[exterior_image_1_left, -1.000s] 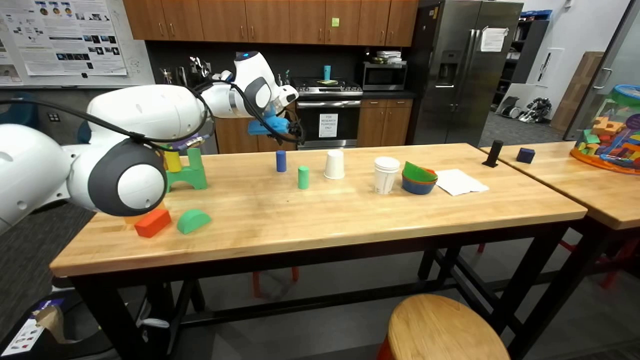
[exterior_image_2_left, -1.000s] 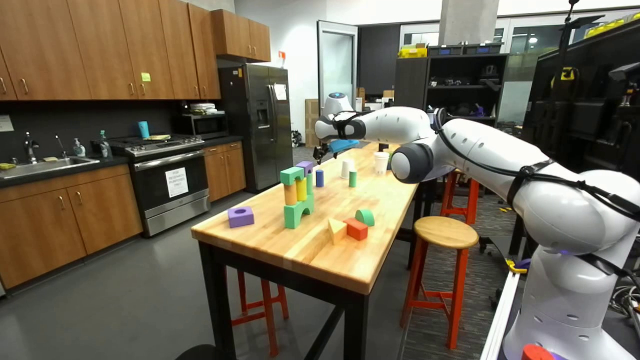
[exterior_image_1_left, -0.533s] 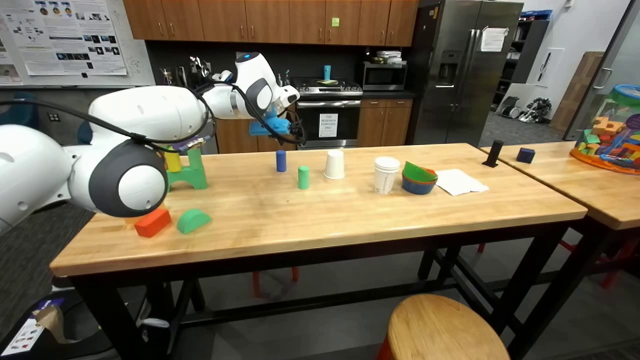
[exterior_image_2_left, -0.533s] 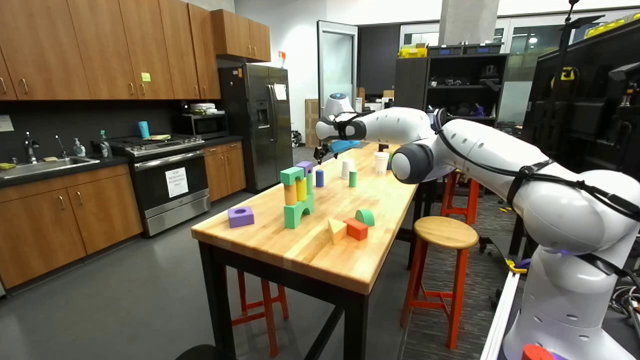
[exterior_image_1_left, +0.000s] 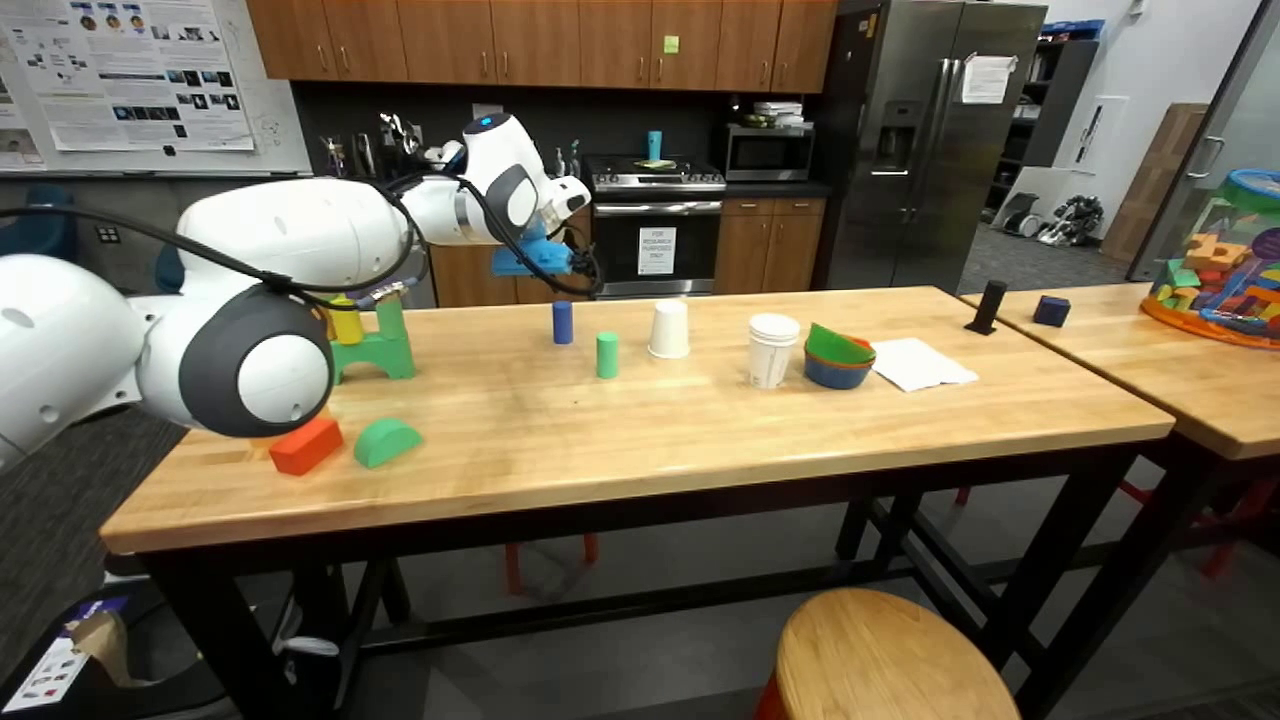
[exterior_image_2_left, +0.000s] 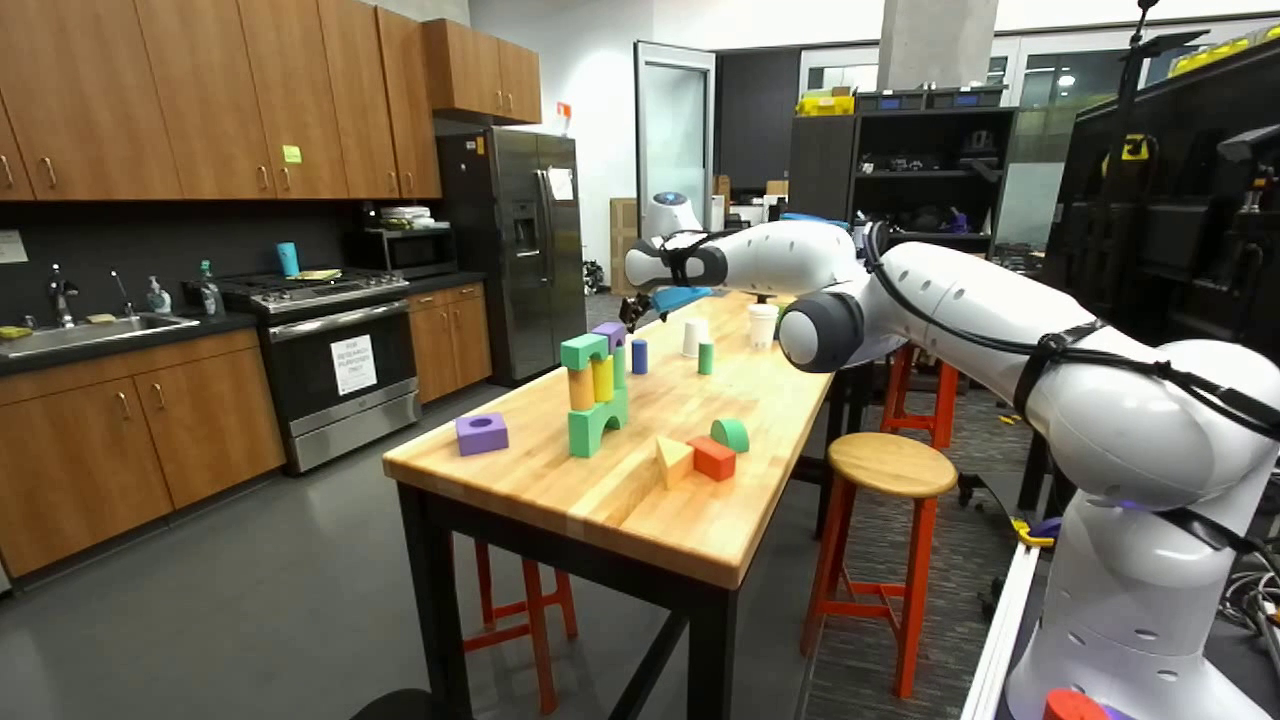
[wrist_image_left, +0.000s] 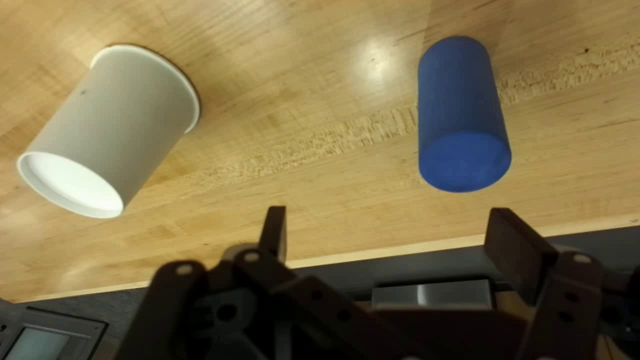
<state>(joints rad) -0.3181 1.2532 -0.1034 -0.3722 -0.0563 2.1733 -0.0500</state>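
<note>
My gripper (wrist_image_left: 387, 220) is open and empty in the wrist view, its two dark fingers wide apart. In an exterior view it hangs above the table's kitchen-side edge (exterior_image_2_left: 633, 312). A blue cylinder (wrist_image_left: 462, 115) stands upright on the wooden table, nearest to the gripper and apart from the fingers. It shows in both exterior views (exterior_image_1_left: 562, 323) (exterior_image_2_left: 639, 357). A white cup (wrist_image_left: 110, 130) stands upside down beside it, also in both exterior views (exterior_image_1_left: 669, 330) (exterior_image_2_left: 692, 338). A green cylinder (exterior_image_1_left: 607, 355) stands upright between them, nearer the front; it is out of the wrist view.
A block tower (exterior_image_2_left: 598, 400) stands at the table's end, with a purple block (exterior_image_2_left: 482, 434), red block (exterior_image_2_left: 712, 458), yellow triangle (exterior_image_2_left: 673, 462) and green half-round (exterior_image_1_left: 387, 442) about it. Stacked white cups (exterior_image_1_left: 770, 350), bowls (exterior_image_1_left: 838, 372) and white paper (exterior_image_1_left: 922, 364) lie farther along.
The arm and gripper have sunk slightly and shifted a little toward the kitchen side in the last half second. The objects on the table have not moved.
</note>
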